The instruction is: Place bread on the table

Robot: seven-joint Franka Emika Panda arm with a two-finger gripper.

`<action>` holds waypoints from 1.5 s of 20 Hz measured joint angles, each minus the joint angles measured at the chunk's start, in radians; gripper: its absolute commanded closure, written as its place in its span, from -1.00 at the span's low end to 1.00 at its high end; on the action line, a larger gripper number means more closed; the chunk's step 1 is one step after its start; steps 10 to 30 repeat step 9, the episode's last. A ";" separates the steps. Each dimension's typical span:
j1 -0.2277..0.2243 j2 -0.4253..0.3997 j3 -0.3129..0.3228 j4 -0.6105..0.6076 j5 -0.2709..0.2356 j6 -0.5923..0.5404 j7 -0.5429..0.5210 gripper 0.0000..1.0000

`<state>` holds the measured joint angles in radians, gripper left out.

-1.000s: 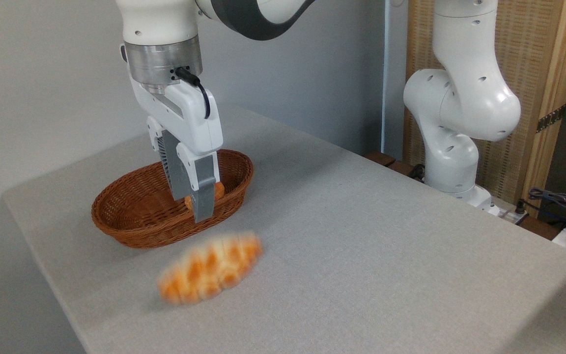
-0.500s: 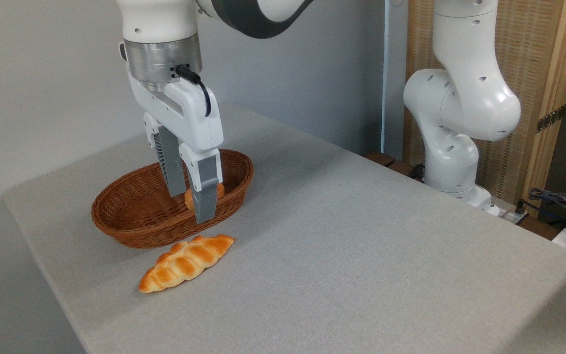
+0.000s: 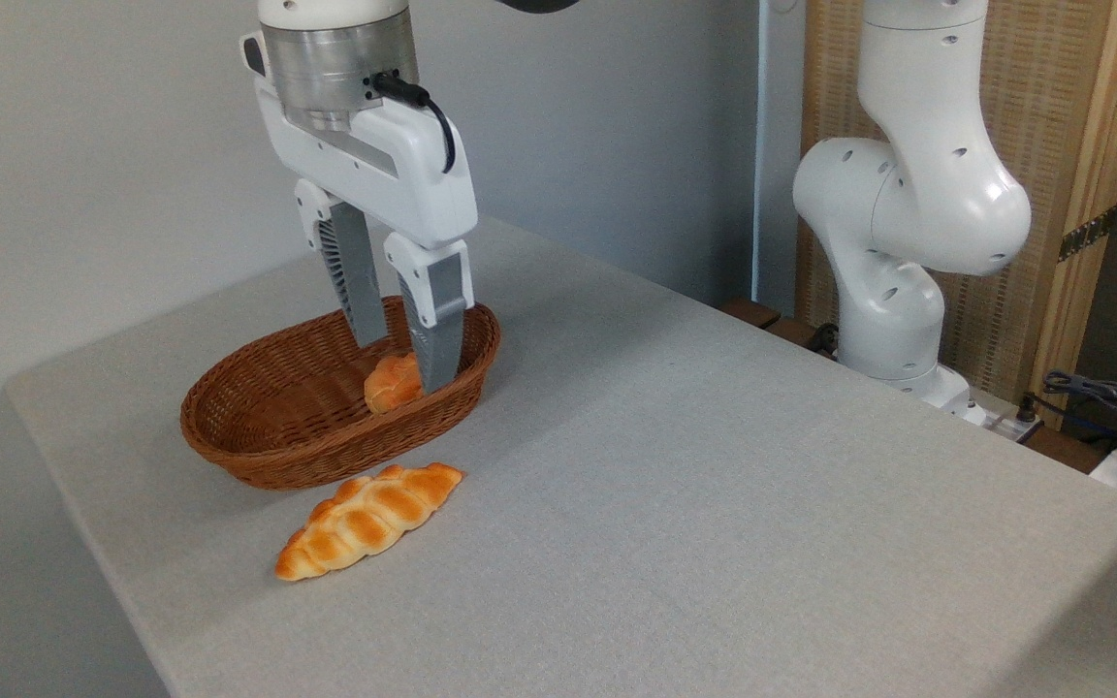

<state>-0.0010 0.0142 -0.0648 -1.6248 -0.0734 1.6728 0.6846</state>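
The bread (image 3: 367, 520), a long braided golden-orange loaf, lies flat on the grey fabric table (image 3: 714, 485) just in front of the brown wicker basket (image 3: 258, 441). My gripper (image 3: 403, 364) hangs above the basket's right end, open, with nothing between its fingers. It is well above and behind the bread, not touching it.
A small round orange bun (image 3: 392, 384) sits inside the basket, partly hidden by my front finger. The arm's white base (image 3: 893, 291) stands at the table's far right edge. Cables (image 3: 1111, 397) lie off the table at the right. The table's left edge runs close to the bread.
The bread dropped and came to rest on the table in front of the basket. My gripper opened, then rose and shifted right, uncovering more of the bun.
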 measured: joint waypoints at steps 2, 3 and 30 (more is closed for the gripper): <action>0.004 0.000 0.000 0.000 0.000 -0.025 0.000 -1.00; 0.007 0.000 -0.001 0.000 0.000 -0.028 0.000 -1.00; 0.042 0.000 -0.005 0.000 0.000 -0.030 0.000 -1.00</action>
